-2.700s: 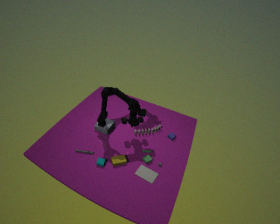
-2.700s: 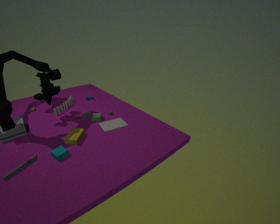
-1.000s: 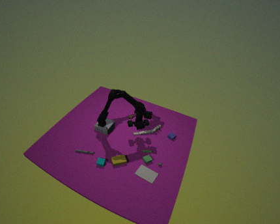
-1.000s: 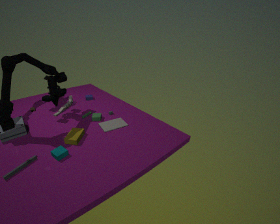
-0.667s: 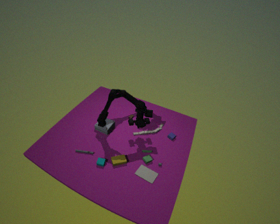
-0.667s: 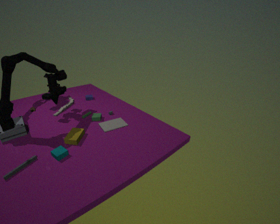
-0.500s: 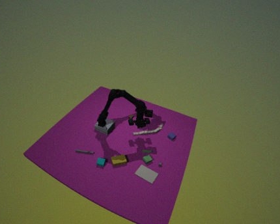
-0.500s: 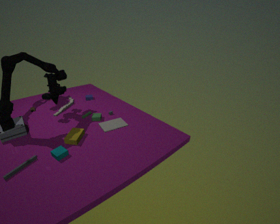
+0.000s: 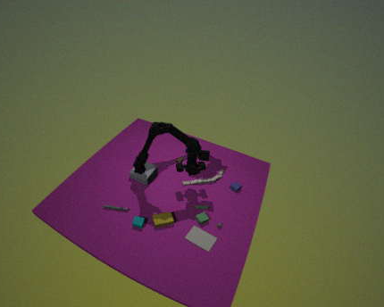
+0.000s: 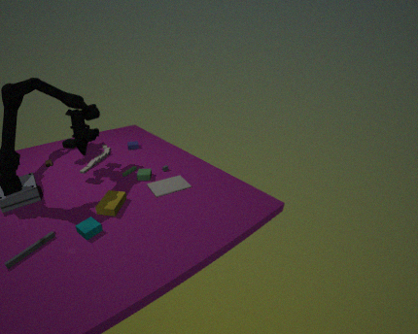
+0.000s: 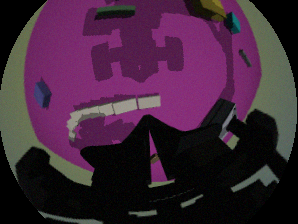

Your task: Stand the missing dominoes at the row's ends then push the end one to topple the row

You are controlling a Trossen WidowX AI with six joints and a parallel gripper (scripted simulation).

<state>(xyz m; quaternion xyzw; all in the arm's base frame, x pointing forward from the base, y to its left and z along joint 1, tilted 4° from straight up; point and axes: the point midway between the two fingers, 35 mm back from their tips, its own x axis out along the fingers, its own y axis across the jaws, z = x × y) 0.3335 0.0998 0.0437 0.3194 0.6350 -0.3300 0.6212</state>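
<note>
The white dominoes (image 9: 202,181) (image 10: 97,159) (image 11: 124,106) lie toppled in one curved, overlapping chain. At the end near the gripper they lie flat, almost end to end. At the far, curved end they overlap closely, and whether the last one is fully flat cannot be told. None is seen standing upright. My gripper (image 9: 193,173) (image 10: 84,153) (image 11: 147,117) is shut and empty, pointing down above the table beside the chain, clear of it. In the wrist view the fingers may hide a little of the table close to the chain.
A yellow block (image 9: 162,219) (image 10: 112,203), a teal block (image 9: 138,221) (image 10: 88,227), a green block (image 9: 202,218), a green strip (image 9: 202,207) (image 11: 116,11), a blue block (image 9: 235,186) (image 11: 43,93), a white plate (image 9: 201,238) (image 10: 169,185) and a grey bar (image 9: 115,208) lie around. A small brown piece (image 9: 179,160) lies behind the gripper.
</note>
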